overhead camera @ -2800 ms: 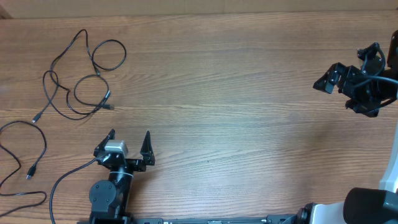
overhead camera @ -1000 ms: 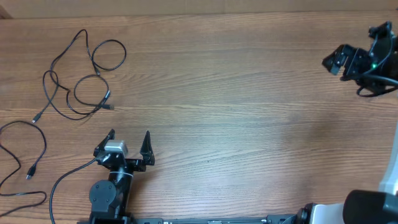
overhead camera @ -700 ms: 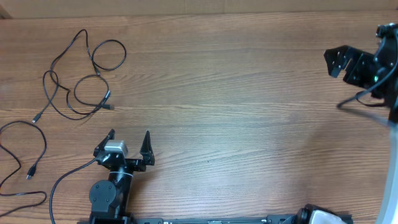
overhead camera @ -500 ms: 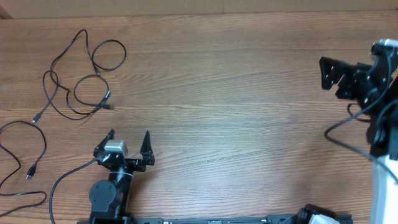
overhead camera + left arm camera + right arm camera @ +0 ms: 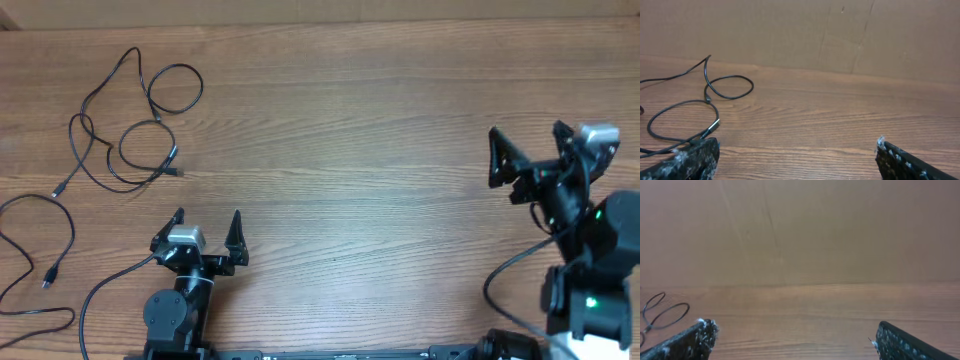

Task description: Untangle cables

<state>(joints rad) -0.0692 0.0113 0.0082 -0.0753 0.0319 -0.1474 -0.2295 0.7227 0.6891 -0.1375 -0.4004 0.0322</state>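
Pointing toward the far edge of the table (image 5: pixel 350 120), the left gripper (image 5: pixel 208 218) and right gripper (image 5: pixel 527 138) both stand released and empty, the cables (image 5: pixel 120 150) lying untouched ahead-left of the left gripper.

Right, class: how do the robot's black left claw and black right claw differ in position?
The black left claw sits beside the thin black cables; the black right claw is far across the brown wooden table. Cable loops look near in the left wrist view, small and distant in the right's. Both stand open, empty.
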